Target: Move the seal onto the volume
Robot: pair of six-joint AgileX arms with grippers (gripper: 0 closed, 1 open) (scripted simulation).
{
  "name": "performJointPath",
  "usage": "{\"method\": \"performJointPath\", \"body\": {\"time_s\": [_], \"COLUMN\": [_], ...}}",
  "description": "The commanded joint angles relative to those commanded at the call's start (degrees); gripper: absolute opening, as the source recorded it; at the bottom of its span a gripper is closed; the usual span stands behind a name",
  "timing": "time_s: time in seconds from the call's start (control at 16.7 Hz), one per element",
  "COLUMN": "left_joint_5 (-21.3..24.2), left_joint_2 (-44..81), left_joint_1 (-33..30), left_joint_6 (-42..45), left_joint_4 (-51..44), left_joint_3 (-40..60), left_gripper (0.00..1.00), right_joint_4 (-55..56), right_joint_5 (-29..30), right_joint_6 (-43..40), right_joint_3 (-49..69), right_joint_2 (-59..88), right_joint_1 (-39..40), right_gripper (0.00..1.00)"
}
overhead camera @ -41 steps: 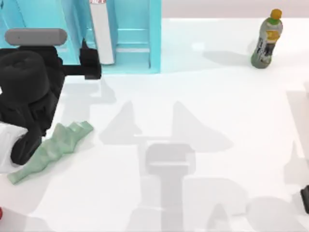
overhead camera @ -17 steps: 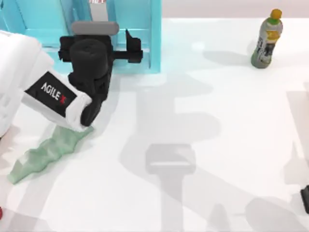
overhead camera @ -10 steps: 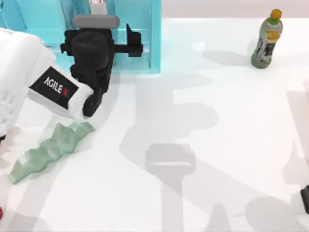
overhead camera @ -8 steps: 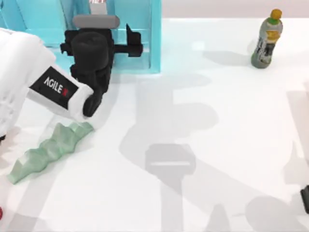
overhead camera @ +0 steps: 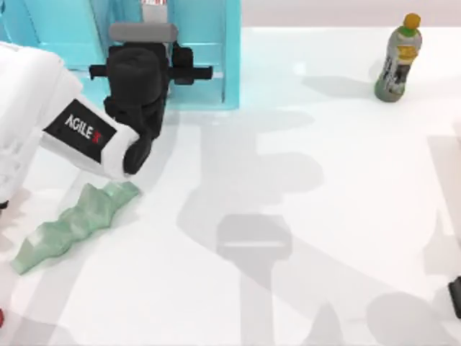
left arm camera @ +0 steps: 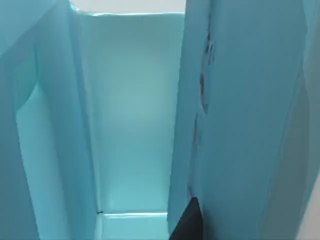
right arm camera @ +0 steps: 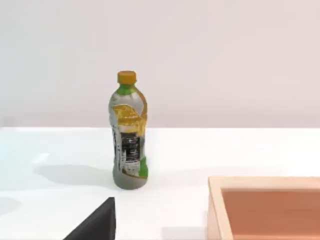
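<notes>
Plainly the worst risk on the bench [overhead camera: 324,180] is a collision with the turquoise shelf unit [overhead camera: 230,58] at its far left edge, caused by the left arm [overhead camera: 43,108] pressing further in while neither the seal nor the volume can be placed from here. That arm reaches from the left edge toward the far edge, wrist bent down, its left tool [overhead camera: 189,72] right at the shelf's open front. Whether that tool is spread or pressed together cannot be told. The right tool [overhead camera: 455,297] sits parked at the near right corner, likewise unreadable.
</notes>
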Motion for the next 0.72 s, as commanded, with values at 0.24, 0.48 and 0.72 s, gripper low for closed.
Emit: {"method": "performJointPath", "body": {"time_s": [0.24,0.48,0.72], "left_joint_5": [0.0,0.0,0.0], "left_joint_2": [0.0,0.0,0.0], "left_joint_1": [0.0,0.0,0.0], "left_joint_6": [0.0,0.0,0.0], "left_joint_4": [0.0,0.0,0.0], "left_joint_3": [0.0,0.0,0.0], "left_gripper": [0.02,0.00,0.00], "right_joint_4": [0.0,0.0,0.0], "right_joint_5": [0.0,0.0,0.0], "right_joint_6": [0.0,0.0,0.0], "right_joint_3": [0.0,0.0,0.0], "right_joint_2": [0.0,0.0,0.0], "right_joint_1": [0.0,0.0,0.0], "right_gripper": [1.00,1.00,1.00]}}
